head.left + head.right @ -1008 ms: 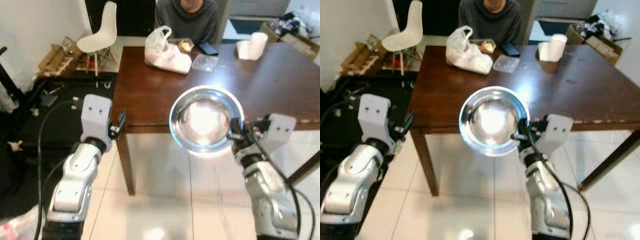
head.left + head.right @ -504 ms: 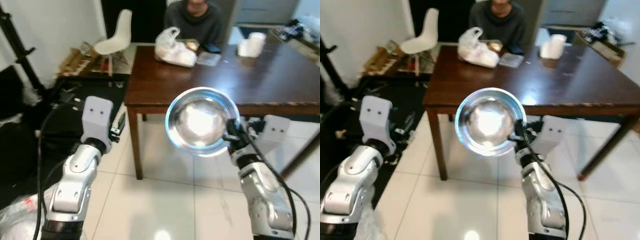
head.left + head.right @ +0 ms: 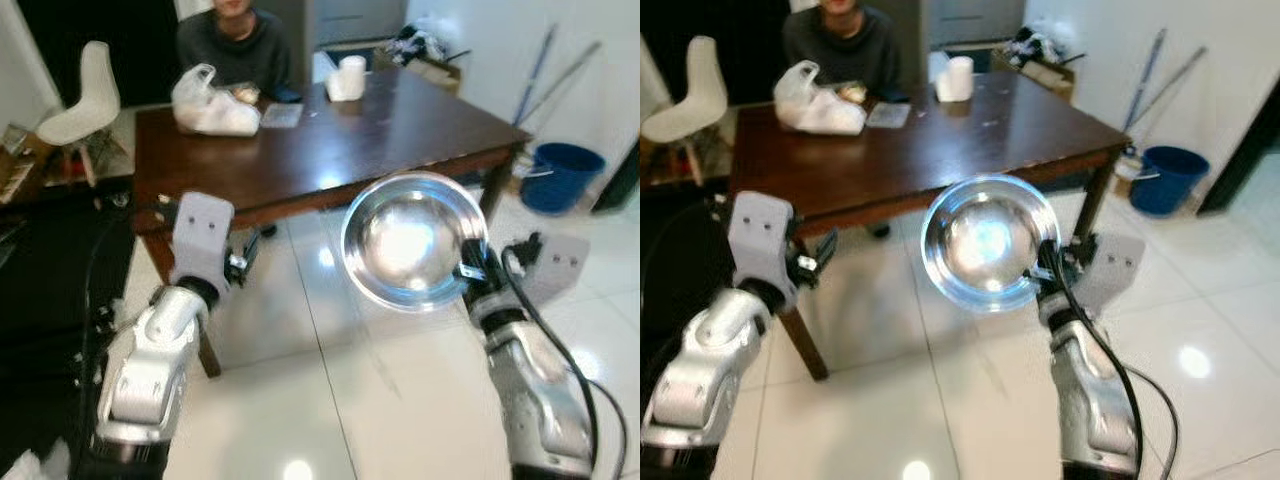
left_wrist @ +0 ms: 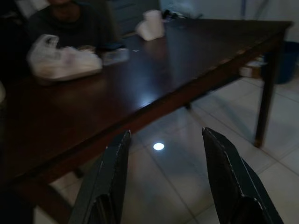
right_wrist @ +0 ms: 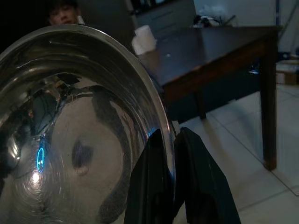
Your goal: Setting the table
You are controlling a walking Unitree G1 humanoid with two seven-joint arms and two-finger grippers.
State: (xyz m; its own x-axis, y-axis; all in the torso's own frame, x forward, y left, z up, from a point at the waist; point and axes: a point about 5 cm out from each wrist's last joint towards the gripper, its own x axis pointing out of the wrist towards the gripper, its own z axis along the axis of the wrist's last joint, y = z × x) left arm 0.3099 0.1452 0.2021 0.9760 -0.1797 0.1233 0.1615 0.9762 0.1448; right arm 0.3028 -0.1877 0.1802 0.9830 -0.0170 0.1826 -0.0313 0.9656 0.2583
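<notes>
A shiny steel bowl (image 3: 412, 238) hangs in the air over the tiled floor, short of the dark wooden table (image 3: 330, 150). My right gripper (image 3: 470, 270) is shut on the bowl's rim, one finger inside and one outside, as the right wrist view shows at the pinched rim (image 5: 169, 154). My left gripper (image 3: 243, 262) is held up near the table's near left corner, open and with nothing in it; its two fingers (image 4: 112, 182) stand apart in the left wrist view.
A person in a grey top (image 3: 235, 45) sits at the far side. On the table lie a white plastic bag (image 3: 210, 100), a clear lid (image 3: 282, 115) and a paper roll (image 3: 348, 78). A white chair (image 3: 85, 95) stands left, a blue bucket (image 3: 560, 175) right.
The camera has swung round and back: the table now lies further off and to the left, with the bucket in sight. The bowl stays gripped in the right gripper.
</notes>
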